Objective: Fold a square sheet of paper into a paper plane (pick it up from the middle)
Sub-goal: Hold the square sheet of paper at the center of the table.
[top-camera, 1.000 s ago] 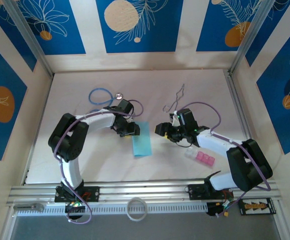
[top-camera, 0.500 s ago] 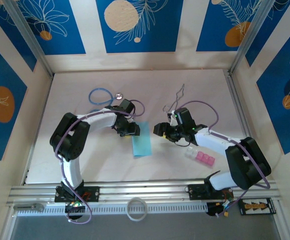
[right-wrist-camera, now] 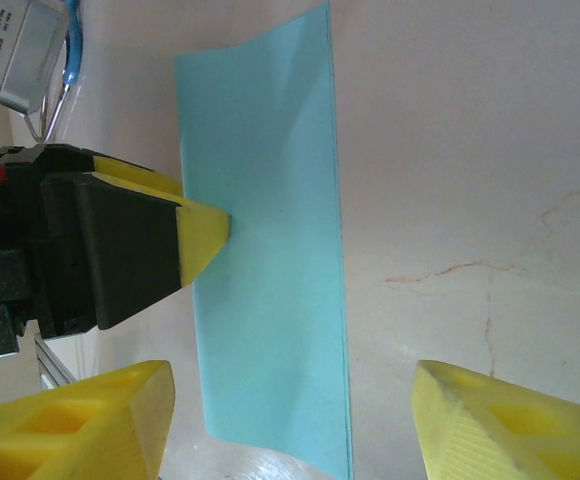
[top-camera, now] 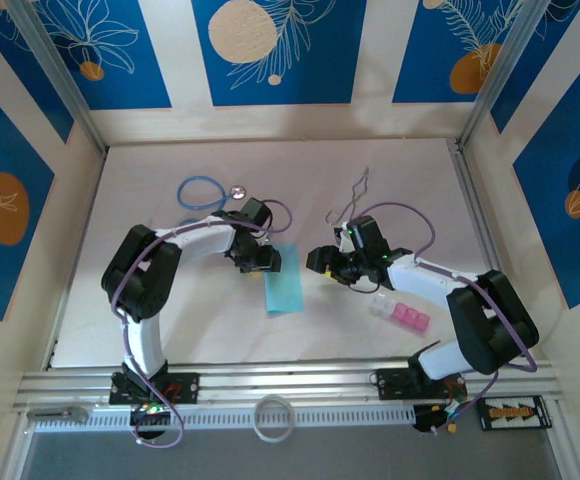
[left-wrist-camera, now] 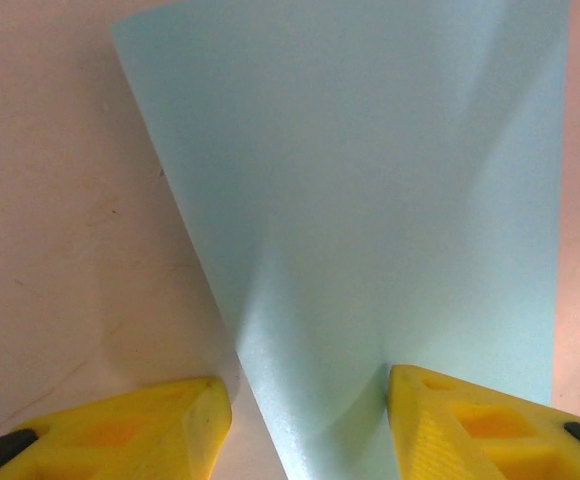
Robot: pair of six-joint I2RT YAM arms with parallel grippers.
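Observation:
The square sheet of paper (top-camera: 283,283) is light turquoise and lies on the table as a narrow rectangle, slightly humped. No paper plane is in view. My left gripper (top-camera: 263,260) sits at the sheet's left edge, open. In the left wrist view the paper (left-wrist-camera: 370,200) runs between the yellow fingertips (left-wrist-camera: 470,420); the right tip rests on it and the left tip stands on bare table beside its edge. My right gripper (top-camera: 322,262) hovers just right of the sheet, open. In the right wrist view the paper (right-wrist-camera: 270,250) lies ahead between the right gripper's wide-set fingers (right-wrist-camera: 80,420).
A blue-tubed stethoscope (top-camera: 202,192) lies behind the left arm. A bent wire piece (top-camera: 355,200) lies behind the right arm. Pink and clear blocks (top-camera: 402,314) sit near the right forearm. A white ring (top-camera: 273,418) rests on the front rail.
The right gripper has shifted a little left, closer to the sheet. The left gripper and the paper have hardly moved.

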